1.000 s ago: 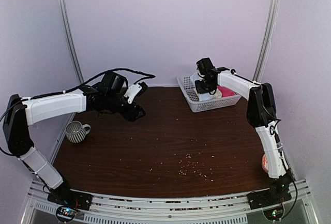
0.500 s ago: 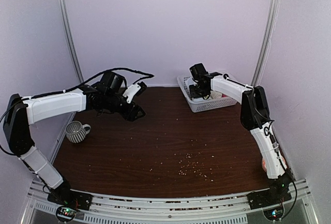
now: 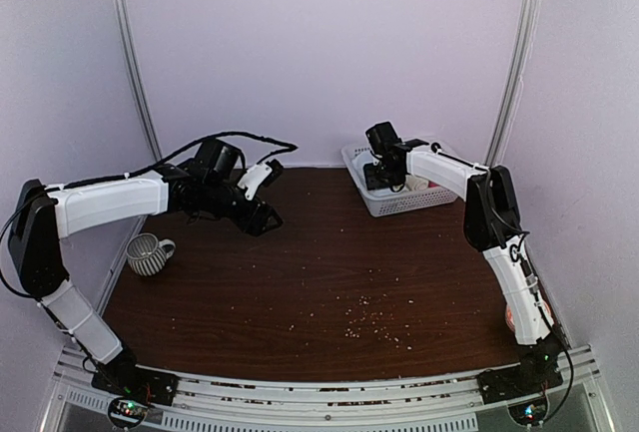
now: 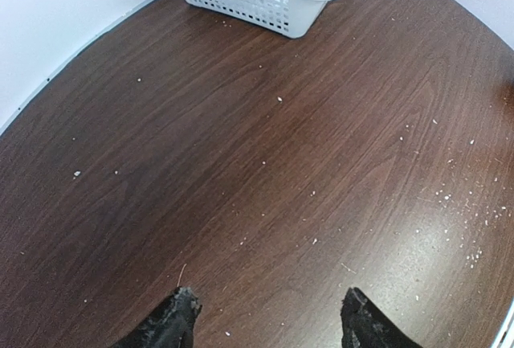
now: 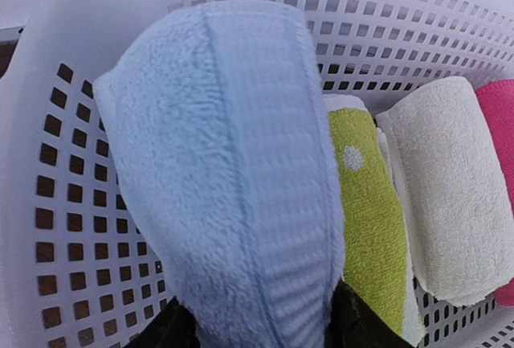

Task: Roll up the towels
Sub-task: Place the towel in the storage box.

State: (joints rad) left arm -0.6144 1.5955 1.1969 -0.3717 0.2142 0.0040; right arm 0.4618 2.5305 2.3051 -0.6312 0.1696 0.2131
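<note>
The pale blue towel (image 5: 225,171) lies folded in the white basket (image 5: 96,227), at its left end. The yellow-green and white patterned towel (image 5: 369,203) lies right beside it. My right gripper (image 5: 257,324) is down in the basket (image 3: 399,203), with its jaws wide apart on either side of the blue towel, which fills the gap. In the top view the right gripper (image 3: 384,168) partly hides the towels. My left gripper (image 4: 269,312) is open and empty, over the bare table at the back left (image 3: 265,215).
A cream roll (image 5: 442,195) and a pink roll (image 5: 499,123) lie in the basket to the right of the towels. A striped mug (image 3: 148,252) stands at the table's left edge. Crumbs are scattered over the brown table (image 3: 329,282). The basket also shows in the left wrist view (image 4: 257,2).
A second ago my right gripper was over the basket's middle; it has moved left and down to the blue towel. It has moved only a little in the last half second. The left arm has barely moved.
</note>
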